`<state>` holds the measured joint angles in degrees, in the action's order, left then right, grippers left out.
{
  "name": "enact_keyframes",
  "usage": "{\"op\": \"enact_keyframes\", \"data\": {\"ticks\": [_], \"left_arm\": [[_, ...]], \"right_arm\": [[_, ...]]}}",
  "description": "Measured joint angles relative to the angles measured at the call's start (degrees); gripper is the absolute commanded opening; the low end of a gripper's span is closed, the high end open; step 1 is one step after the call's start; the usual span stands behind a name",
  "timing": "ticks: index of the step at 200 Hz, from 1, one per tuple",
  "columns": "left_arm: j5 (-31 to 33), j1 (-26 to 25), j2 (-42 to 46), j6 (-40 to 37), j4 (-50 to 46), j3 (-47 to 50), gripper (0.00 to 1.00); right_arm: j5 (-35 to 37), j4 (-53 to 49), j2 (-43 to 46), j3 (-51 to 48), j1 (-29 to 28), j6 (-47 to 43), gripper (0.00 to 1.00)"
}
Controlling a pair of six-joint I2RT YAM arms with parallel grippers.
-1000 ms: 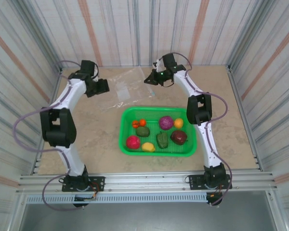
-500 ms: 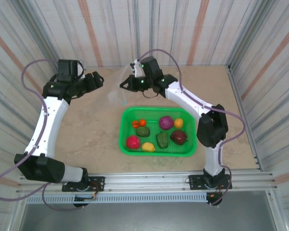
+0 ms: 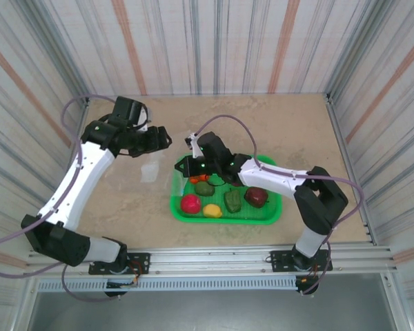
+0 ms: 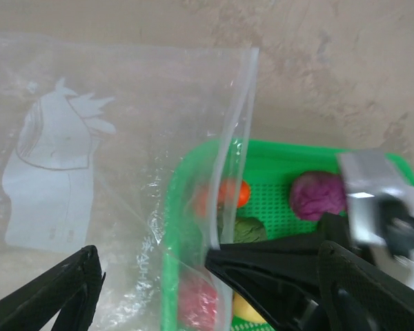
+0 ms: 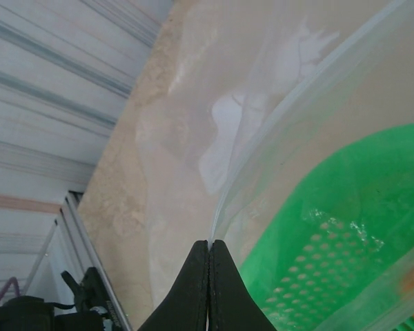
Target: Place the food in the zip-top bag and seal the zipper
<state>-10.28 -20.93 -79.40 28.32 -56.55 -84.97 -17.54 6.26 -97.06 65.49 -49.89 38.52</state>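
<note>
Beige table between striped walls. Pinches the zipper in the tightly closed right gripper, hanging the bag over the left edge of the basket, probably to bring its mouth near the food. Holds the left gripper spread wide just beside the bag, gripping nothing, seemingly ready to take the other lip and open it. Looks empty, that bag; shows food in the basket only, partly through the clear plastic. Not sealed yet.
</note>
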Motion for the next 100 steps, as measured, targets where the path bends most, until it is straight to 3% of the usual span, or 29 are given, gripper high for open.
{"op": "enact_keyframes", "data": {"ticks": [42,100], "left_arm": [[1.97,-3.19,-4.09,0.02,-1.29,0.0,0.82],[2.6,-5.44,-9.2,0.33,-1.9,-1.05,0.8]], "right_arm": [[1.51,9.03,4.17,-7.58,-0.13,-1.7,0.0],[1.51,12.22,4.63,-7.76,-0.44,-3.39,0.0]]}}
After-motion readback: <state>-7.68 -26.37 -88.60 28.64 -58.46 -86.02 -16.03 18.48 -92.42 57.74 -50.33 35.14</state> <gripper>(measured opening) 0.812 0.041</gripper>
